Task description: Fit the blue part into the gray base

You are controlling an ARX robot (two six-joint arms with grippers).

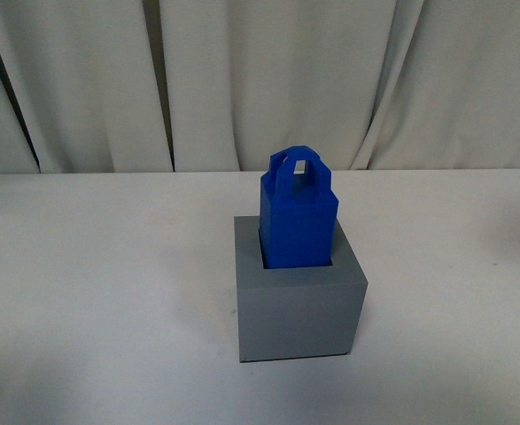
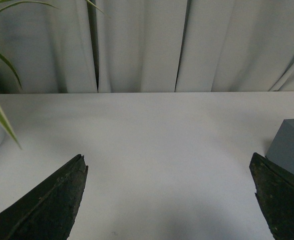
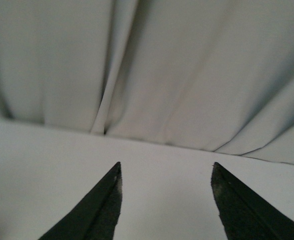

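Blue part (image 1: pixel 297 226) stands upright in gray base (image 1: pixel 299 305) recess on tabletop (image 1: pixel 82 266), apparently seated and wall-supported, so left gripper (image 2: pixel 168 159) and right gripper (image 3: pixel 167 165) sit spread, grasping nothing.

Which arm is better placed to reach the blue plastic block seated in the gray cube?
Probably left: the gray plastic cube shows beside the open left gripper; the right gripper faces only table and curtain.
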